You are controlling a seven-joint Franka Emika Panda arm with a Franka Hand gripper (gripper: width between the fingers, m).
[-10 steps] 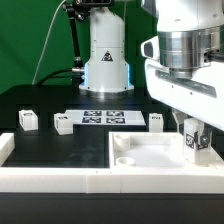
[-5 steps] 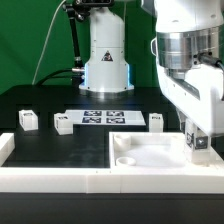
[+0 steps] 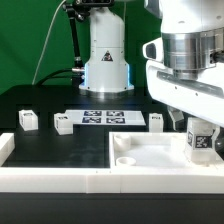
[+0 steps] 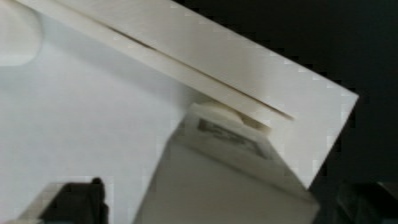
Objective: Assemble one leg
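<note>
Green backdrop, black worktop (image 3: 40,100). Hand (image 3: 203,130) has let go of the leg (image 3: 203,143) upright, tag facing camera, over the panel (image 3: 160,152) at its near corner on the exterior view's right. I can't tell if the leg touches the panel. Wrist view: leg (image 4: 222,175) close over panel (image 4: 107,110), near its edge. Loose legs (image 3: 28,119), (image 3: 64,124), (image 3: 157,121) flank the marker board (image 3: 101,117); the last sits just behind the panel, near the hand. White rail (image 3: 50,175) runs in front
</note>
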